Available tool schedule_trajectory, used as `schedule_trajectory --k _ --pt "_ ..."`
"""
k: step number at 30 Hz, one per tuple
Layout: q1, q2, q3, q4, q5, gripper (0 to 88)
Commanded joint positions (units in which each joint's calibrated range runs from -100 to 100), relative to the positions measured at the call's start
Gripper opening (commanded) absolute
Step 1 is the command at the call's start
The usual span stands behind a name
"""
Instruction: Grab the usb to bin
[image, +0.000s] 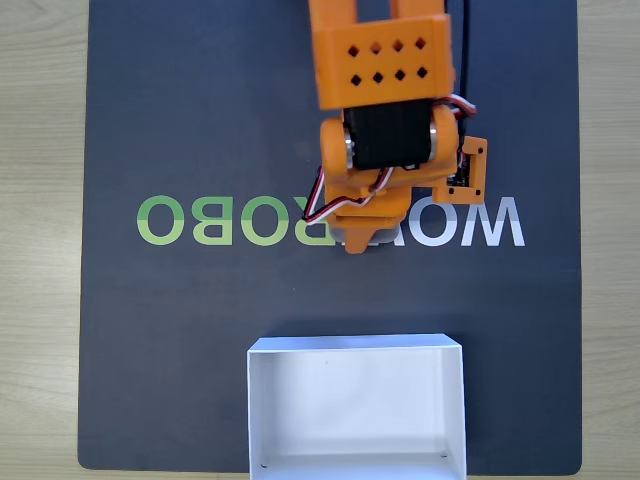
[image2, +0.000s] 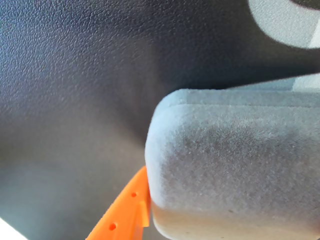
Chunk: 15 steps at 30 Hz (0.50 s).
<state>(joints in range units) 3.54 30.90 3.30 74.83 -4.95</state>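
dark leathery mat (image: 200, 120) on pale wood table (image: 40, 200); jaws state unclear, at usb (image2: 235, 170).

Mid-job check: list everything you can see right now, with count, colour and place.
usb: one, grey felt-like box, close up in the wrist view, lying on the mat; an orange claw finger against its left side.
bin: one, white open-top box, bottom centre of the fixed view, on the mat, nothing inside.
mat: one, dark, with green and white lettering, covering most of the table.
table: one, light wood, showing at the edges.
arm: one, orange, reaching down from the top of the fixed view.
claw: one, orange, low over the lettering; open or shut cannot be told.
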Motion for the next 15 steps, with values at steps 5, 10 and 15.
schedule_trajectory --k 5,10,15 --pt "0.8 -5.4 -1.0 0.5 0.3 12.1" --pt "0.7 -22.4 -1.2 0.6 0.4 12.1" --pt "0.0 -42.1 -2.8 0.4 0.4 12.1"
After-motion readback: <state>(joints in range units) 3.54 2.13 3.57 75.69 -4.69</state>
